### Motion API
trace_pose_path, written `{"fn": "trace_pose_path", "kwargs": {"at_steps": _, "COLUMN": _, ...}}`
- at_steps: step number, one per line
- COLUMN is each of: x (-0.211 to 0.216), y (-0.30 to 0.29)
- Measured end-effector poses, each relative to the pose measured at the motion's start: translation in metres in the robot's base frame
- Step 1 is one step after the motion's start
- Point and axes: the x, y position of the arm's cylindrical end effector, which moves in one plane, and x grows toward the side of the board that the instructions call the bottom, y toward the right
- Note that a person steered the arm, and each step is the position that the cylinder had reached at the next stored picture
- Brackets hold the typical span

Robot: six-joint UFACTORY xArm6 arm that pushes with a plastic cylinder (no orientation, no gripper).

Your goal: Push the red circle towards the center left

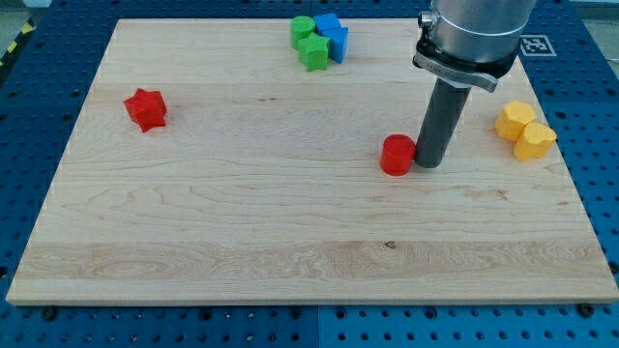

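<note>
The red circle (396,155) lies on the wooden board (290,222), right of the board's middle. My tip (427,163) stands on the board just to the right of the red circle, touching or almost touching its right side. The dark rod rises from there to the grey arm at the view's top right.
A red star block (146,109) sits at the board's left. Two green blocks (309,43) and two blue blocks (332,36) cluster at the top centre. Two yellow blocks (525,130) lie at the right edge. Blue perforated table surrounds the board.
</note>
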Motion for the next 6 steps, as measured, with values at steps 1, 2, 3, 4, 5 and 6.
{"fn": "trace_pose_path", "kwargs": {"at_steps": 1, "x": -0.001, "y": -0.005}}
{"fn": "trace_pose_path", "kwargs": {"at_steps": 2, "x": -0.002, "y": -0.016}}
{"fn": "trace_pose_path", "kwargs": {"at_steps": 3, "x": -0.002, "y": -0.047}}
{"fn": "trace_pose_path", "kwargs": {"at_steps": 4, "x": -0.002, "y": -0.082}}
{"fn": "trace_pose_path", "kwargs": {"at_steps": 5, "x": -0.002, "y": -0.110}}
{"fn": "trace_pose_path", "kwargs": {"at_steps": 6, "x": -0.002, "y": -0.137}}
